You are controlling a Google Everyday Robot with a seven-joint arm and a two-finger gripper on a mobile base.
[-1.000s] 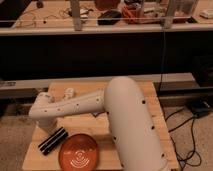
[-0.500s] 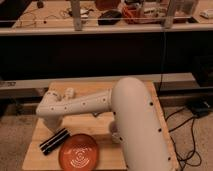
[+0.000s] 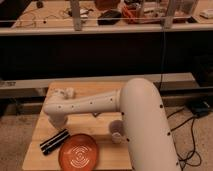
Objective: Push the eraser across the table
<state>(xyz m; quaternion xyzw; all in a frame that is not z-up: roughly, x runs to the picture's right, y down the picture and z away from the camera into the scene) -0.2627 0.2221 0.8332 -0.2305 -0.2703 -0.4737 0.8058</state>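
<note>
The eraser (image 3: 54,141), a long black block, lies slantwise near the front left corner of the wooden table (image 3: 87,90). It is close beside the left edge of the round orange plate (image 3: 78,151). My white arm reaches from the lower right across the table to the left. Its end with the gripper (image 3: 56,120) hangs just behind the eraser, pointing down. I cannot tell whether it touches the eraser.
A small pale object (image 3: 116,132) stands on the table right of the plate, next to my arm. Behind the table runs a long cluttered workbench (image 3: 110,17) with metal rails. Black cables (image 3: 192,130) lie on the floor to the right.
The arm's end has moved right and slightly toward the back of the table. The eraser and the plate have stayed about where they were.
</note>
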